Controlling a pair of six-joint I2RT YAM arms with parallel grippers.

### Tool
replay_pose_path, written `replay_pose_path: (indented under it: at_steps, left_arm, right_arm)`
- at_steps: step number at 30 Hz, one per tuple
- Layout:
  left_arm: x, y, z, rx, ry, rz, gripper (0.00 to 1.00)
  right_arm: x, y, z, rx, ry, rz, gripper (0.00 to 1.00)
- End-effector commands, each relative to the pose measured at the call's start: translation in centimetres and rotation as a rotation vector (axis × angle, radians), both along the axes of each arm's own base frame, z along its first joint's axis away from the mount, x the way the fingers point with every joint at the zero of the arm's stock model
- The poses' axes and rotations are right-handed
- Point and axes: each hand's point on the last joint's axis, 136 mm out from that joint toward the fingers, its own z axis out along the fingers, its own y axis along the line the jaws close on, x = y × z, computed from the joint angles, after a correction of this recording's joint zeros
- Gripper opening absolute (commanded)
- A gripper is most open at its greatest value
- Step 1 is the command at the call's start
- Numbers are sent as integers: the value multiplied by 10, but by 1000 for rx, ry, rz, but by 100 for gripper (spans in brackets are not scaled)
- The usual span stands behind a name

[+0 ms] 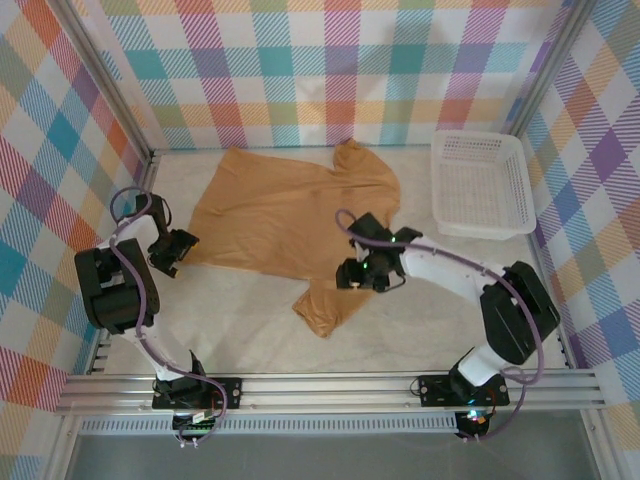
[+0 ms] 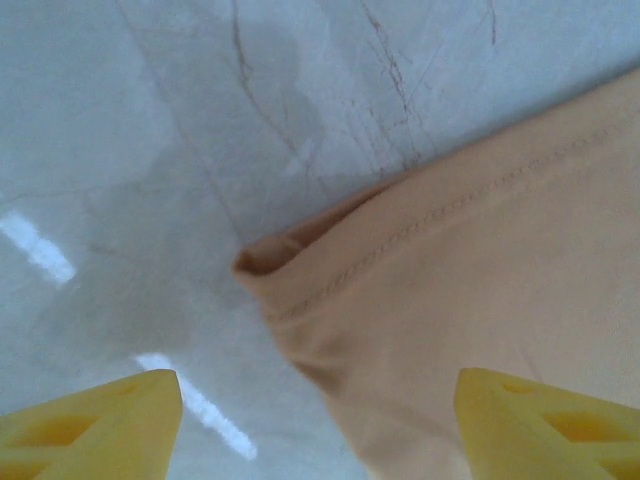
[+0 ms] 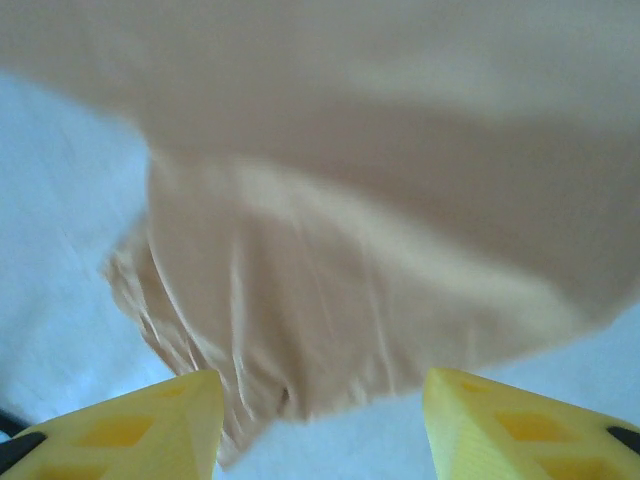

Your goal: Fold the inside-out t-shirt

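Hovering over shirt (image 2: 480, 300) with left gripper (image 2: 318, 430) and right gripper (image 3: 320, 420) apart, unclamped; risking one-layer pinch from shallow closing.

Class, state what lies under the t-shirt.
The t-shirt rests on the pale marbled table, visible around its edges. Anything else beneath the fabric is covered from view.

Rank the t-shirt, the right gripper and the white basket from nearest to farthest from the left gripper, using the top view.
From the left gripper:
1. t-shirt, right beside it.
2. right gripper, mid-table, over the shirt.
3. white basket, far right corner.
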Motion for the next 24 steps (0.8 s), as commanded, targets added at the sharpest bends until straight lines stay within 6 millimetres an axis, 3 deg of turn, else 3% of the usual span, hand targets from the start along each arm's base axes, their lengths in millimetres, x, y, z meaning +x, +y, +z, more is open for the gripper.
replay_pose_path:
  at_steps: [1, 4, 8, 12, 15, 18, 21, 23, 24]
  left_arm:
    - [20, 4, -4, -38, -67, 39, 69]
    - [28, 3, -13, -60, -69, 43, 62]
    - [26, 6, -18, -40, -44, 41, 54]
    - [22, 9, -19, -21, -29, 36, 47]
    - [20, 10, -20, -10, -22, 33, 45]
    - [19, 12, -22, -1, -13, 26, 36]
    - [20, 10, -24, -12, -16, 20, 18]
    - [19, 9, -23, -11, -20, 20, 1]
    - [18, 10, -21, -5, -23, 24, 0]
  right_arm:
    - [-32, 16, 8, 41, -41, 63, 59]
    - [-58, 32, -1, 43, -38, 126, 61]
    - [-73, 52, -12, 14, -23, 189, 62]
    - [-77, 68, -31, -29, 1, 219, 63]
    - [-71, 71, -46, -76, 4, 211, 63]
    - [-66, 73, -55, -116, 4, 213, 61]
    - [-65, 73, -64, -155, 25, 208, 48]
    - [-65, 68, -67, -189, 38, 203, 28]
    - [-66, 63, -65, -208, 37, 200, 20]
